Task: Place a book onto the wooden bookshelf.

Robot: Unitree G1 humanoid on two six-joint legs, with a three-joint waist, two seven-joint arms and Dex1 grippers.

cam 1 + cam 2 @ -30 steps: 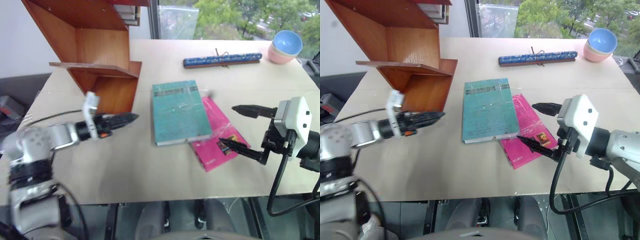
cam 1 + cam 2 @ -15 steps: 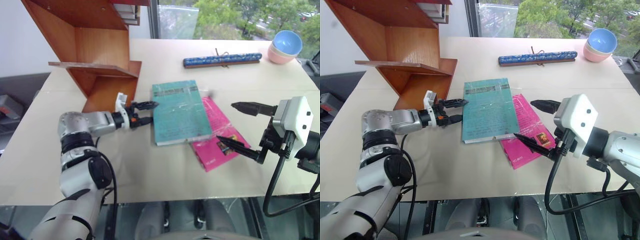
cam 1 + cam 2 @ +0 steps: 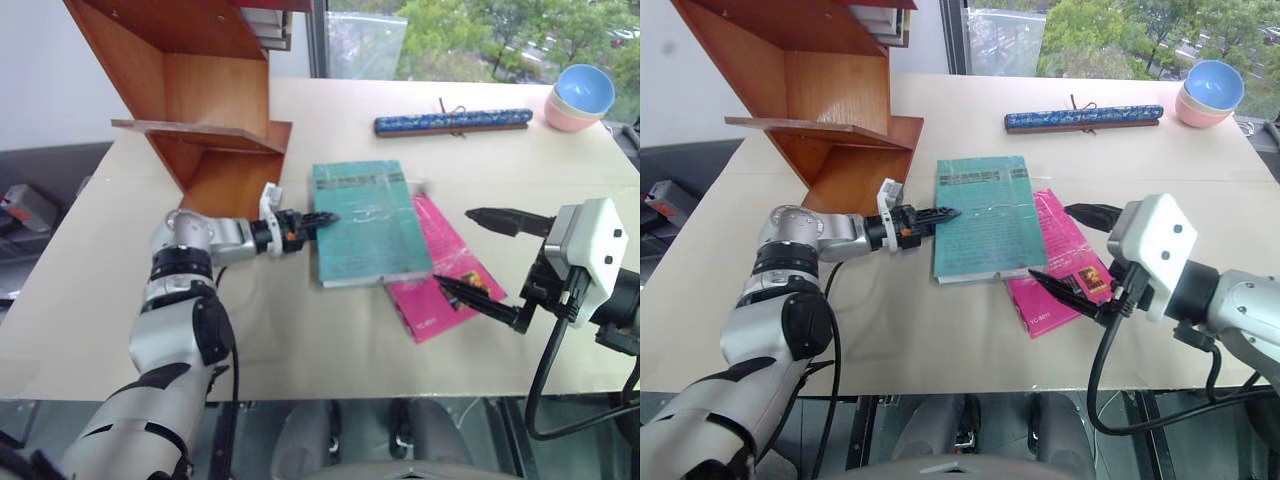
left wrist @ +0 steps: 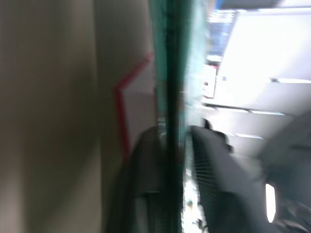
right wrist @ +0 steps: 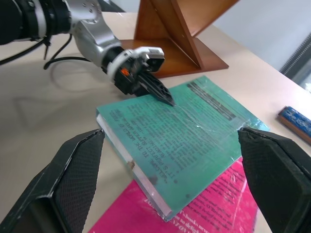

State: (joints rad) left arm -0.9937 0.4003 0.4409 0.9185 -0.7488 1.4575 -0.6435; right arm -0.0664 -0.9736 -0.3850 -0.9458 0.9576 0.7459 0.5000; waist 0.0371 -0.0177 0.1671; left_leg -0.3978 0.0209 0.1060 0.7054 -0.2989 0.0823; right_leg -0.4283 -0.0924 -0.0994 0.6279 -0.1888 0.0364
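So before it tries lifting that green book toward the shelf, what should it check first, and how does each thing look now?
1. Left gripper shut on the teal book's edge: ok; the left wrist view shows a finger on each side of the cover.
2. Grip firm enough to lift: cannot tell.
3. Book free of the pink book: not ok, it overlaps the pink one's edge.
4. Right gripper open and apart from both books: ok.
5. Wooden bookshelf board free to receive it: ok.
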